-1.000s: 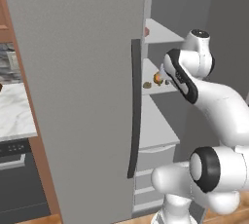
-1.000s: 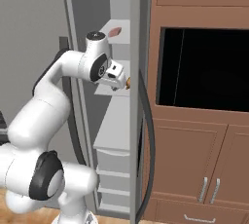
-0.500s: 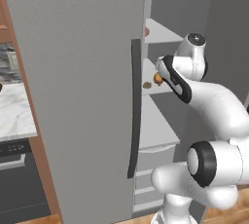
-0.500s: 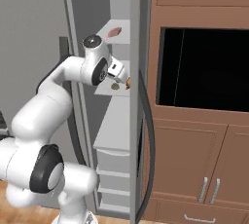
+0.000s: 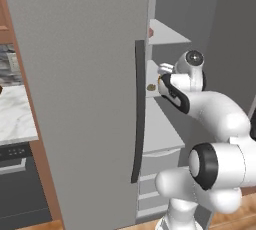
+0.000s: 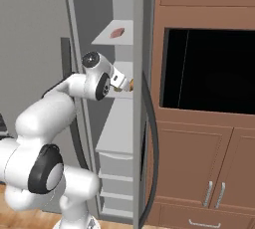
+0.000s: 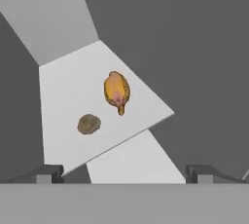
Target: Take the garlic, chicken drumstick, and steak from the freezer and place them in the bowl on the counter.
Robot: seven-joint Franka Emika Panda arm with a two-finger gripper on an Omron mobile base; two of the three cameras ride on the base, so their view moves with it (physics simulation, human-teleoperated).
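Freezer shelf (image 7: 63, 86): drumstick (image 7: 116, 90) ahead of open claw (image 7: 124, 172).

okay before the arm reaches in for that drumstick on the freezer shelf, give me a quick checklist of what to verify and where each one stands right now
1. Freezer door open, shelves reachable: ok.
2. Gripper open and holding nothing: ok; both fingertips stand wide apart in the hand view.
3. Chicken drumstick in sight ahead of the gripper: ok; it lies flat on the white shelf.
4. Drumstick clear of its neighbour: ok; the garlic lies beside it on the same shelf, apart, not touching.
5. Steak located: ok; it lies on the shelf above.
6. Bowl ready on the counter: cannot tell.
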